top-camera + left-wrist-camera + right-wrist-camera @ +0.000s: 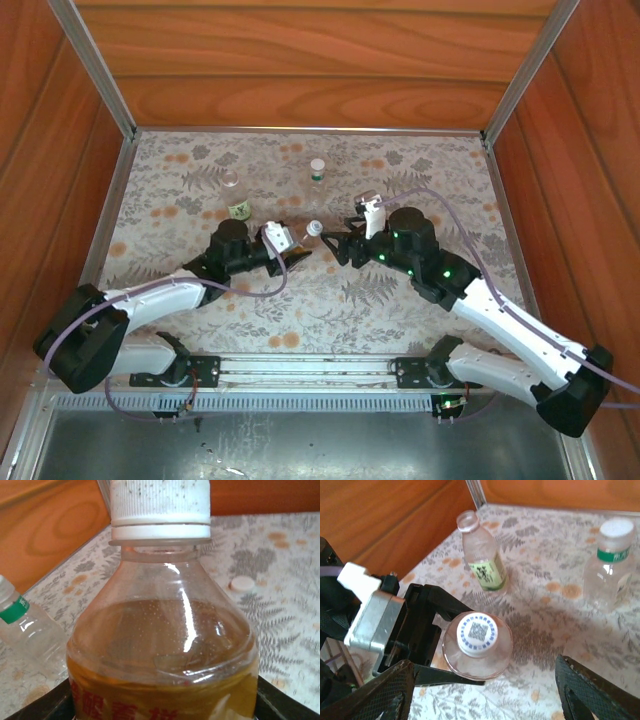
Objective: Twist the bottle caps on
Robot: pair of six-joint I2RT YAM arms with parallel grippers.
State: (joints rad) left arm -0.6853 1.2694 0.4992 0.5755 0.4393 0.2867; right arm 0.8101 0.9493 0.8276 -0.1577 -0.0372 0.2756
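Held above the desk (330, 310), the amber bottle (165, 645) is clamped low by the left gripper (302, 252), with its white cap (477, 632) seated on the neck. The right gripper (336, 246) is spread wide just beside it, holding nothing. Tightening is judged to be in hand: the cap must be pinched squarely and turned.
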